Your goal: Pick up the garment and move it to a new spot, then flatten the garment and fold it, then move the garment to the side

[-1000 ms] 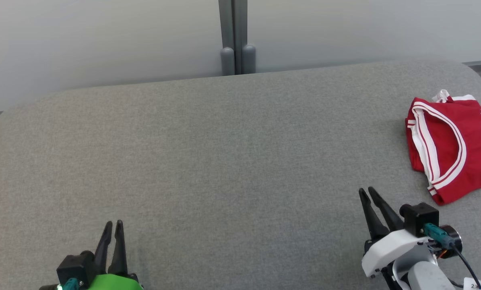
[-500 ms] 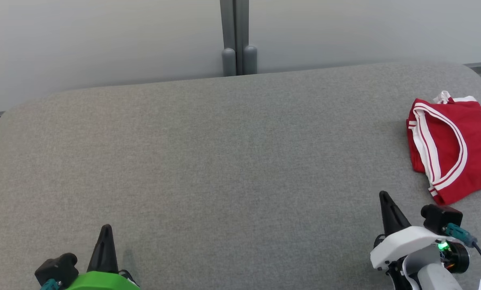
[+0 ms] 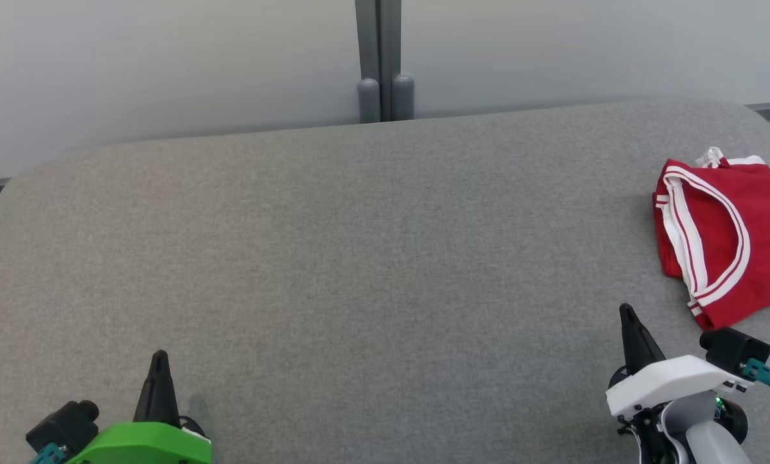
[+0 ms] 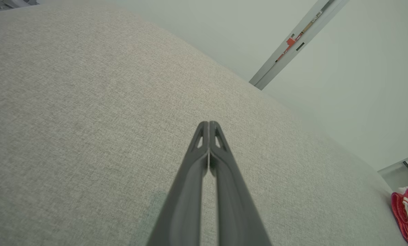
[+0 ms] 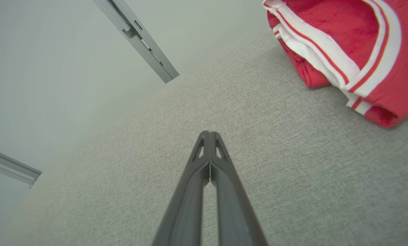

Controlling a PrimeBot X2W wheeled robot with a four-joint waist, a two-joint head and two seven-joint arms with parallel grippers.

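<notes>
R end effector point(image 3: 627, 312) closed, empty; garment point(image 3: 726, 238) near, fwd-right.

Both grippers have closed. A second ago the left gripper point(image 3: 160, 356) and the right gripper point(image 3: 627, 309) each showed two parted fingers in the head view. Now each pair is pressed into a single dark point, with the tips meeting in the wrist views. The left gripper sits a little further left in the head view, its green cover point(image 3: 143, 444) nearer the corner. The right gripper sits further right, closer to the garment point(image 3: 720, 245), and its black camera block point(image 3: 734, 348) has shifted right too. The whole head view has drifted slightly, so the camera has moved a little.
</notes>
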